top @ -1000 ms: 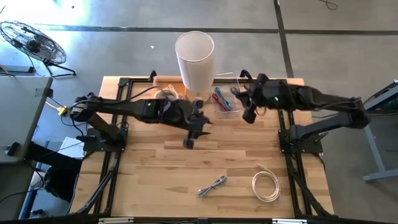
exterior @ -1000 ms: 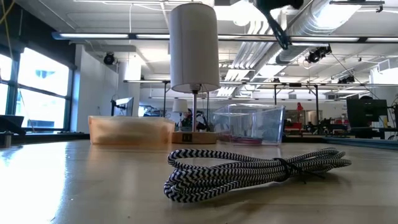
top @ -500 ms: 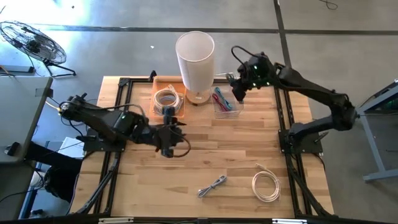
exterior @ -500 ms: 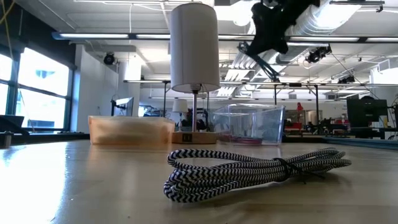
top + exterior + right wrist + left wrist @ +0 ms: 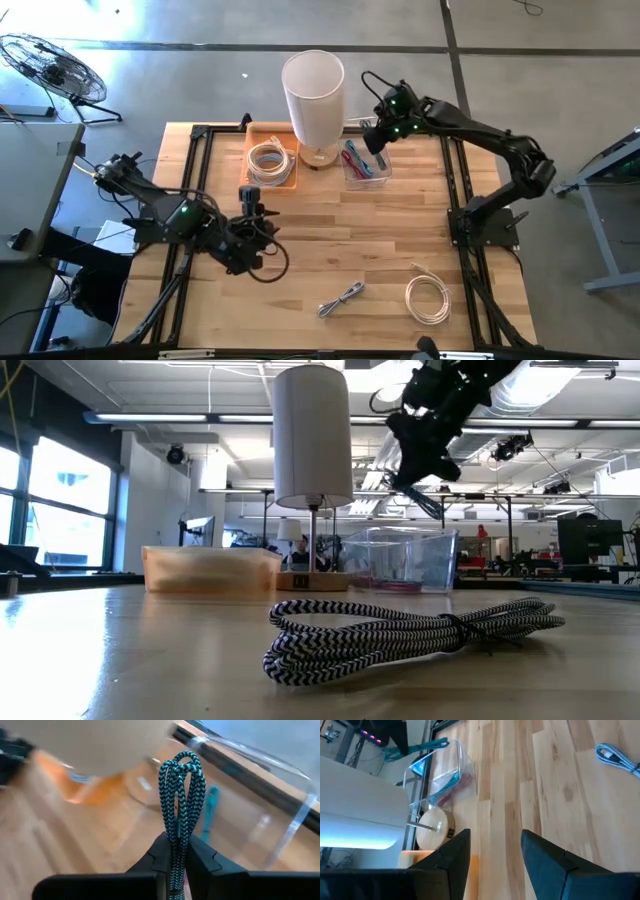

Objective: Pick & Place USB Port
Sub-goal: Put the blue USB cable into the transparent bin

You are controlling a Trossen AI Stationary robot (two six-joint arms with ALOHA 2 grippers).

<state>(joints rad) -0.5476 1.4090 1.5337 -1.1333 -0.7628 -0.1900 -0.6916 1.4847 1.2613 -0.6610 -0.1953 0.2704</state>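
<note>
My right gripper (image 5: 380, 135) is shut on a teal-and-black braided cable bundle (image 5: 181, 795) and hangs high over the clear bin (image 5: 365, 168); the low view shows it (image 5: 425, 430) well above the bin (image 5: 400, 560). The bin holds teal and red cables. My left gripper (image 5: 249, 197) is open and empty over the bare wood left of centre; its fingers (image 5: 455, 857) point toward the table's right side. A black-and-white cable bundle (image 5: 342, 297) and a white coil (image 5: 428, 298) lie on the table near the front edge. My right gripper pinches the folded cable bundle between its two fingers (image 5: 159, 852), several strands together. The looped end (image 5: 182, 762) sticks out past the fingertips. The bundle is lifted clear of the bin and the table.
A tall white lamp (image 5: 313, 85) stands at the far middle, between an orange tray (image 5: 270, 160) holding a white coil and the clear bin. The black-and-white cable fills the foreground of the low view (image 5: 400, 630). Bare wood lies at the table's middle.
My right gripper has carried the teal cable toward the far edge and a little left, from beside the clear bin to above it. My left arm has drawn back from the lamp base toward the table's left and near side, its gripper empty.
</note>
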